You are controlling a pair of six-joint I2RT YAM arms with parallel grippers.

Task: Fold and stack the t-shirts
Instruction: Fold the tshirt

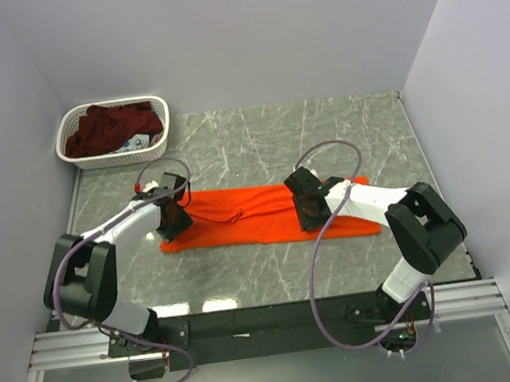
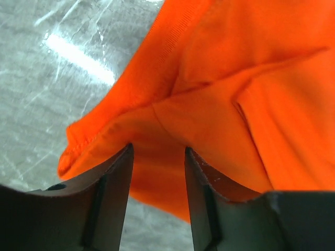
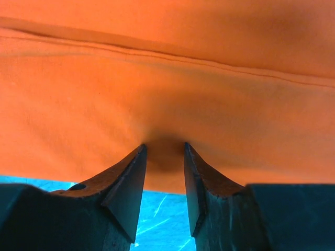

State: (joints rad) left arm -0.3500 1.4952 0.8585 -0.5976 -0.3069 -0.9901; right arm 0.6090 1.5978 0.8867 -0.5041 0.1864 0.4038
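White-and-black arms (image 1: 367,204), looping mauve cables (image 1: 328,143), dark wedge-shaped pincer fingers (image 2: 112,198)

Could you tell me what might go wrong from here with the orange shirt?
The left gripper, jaws apart, faces bunched layers at the end of the bright orange cloth t-shirt; closing there may catch only some layers and spoil the fold. The right gripper, also open, dimples the cloth near its edge and could drag it rather than pinch it.
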